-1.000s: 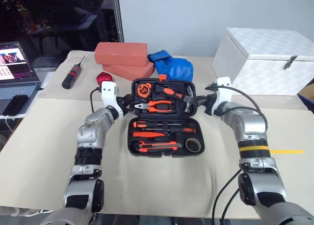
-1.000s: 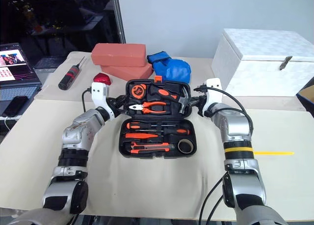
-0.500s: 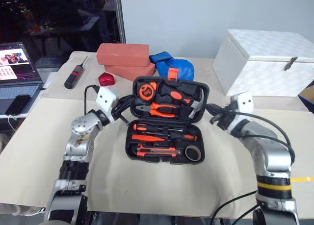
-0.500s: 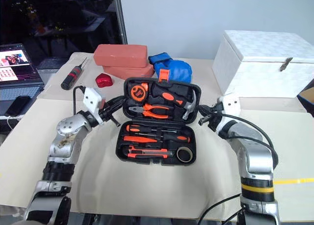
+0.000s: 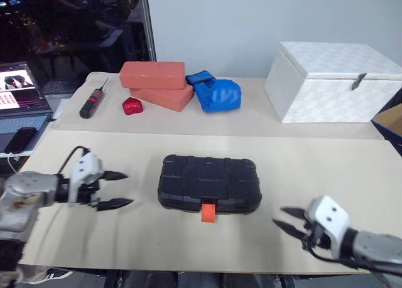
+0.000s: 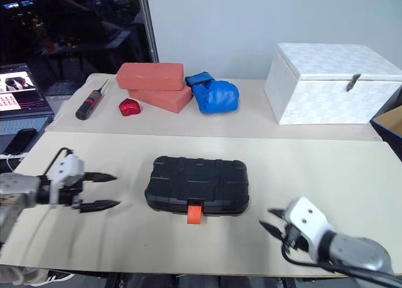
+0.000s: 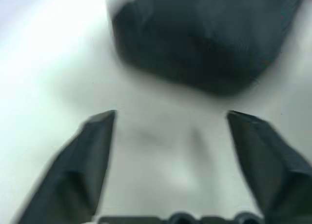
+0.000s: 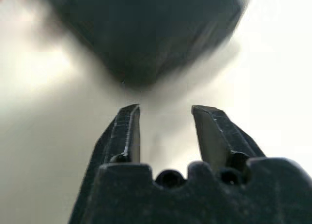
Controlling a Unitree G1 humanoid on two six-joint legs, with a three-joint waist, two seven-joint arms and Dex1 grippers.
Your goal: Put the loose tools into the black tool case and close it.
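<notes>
As it lies closed, one black tool case (image 5: 209,183), two empty hands

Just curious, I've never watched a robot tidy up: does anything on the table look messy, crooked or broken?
Nothing looks broken or spilled. The black case lies shut and flat, its orange latch sticking out at the near edge. One odd leftover: a black-and-red screwdriver lies loose at the far left, beside the red bricks.

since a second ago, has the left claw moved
Yes. The left claw has pulled back from the black tool case, now apart on its left, open.
</notes>
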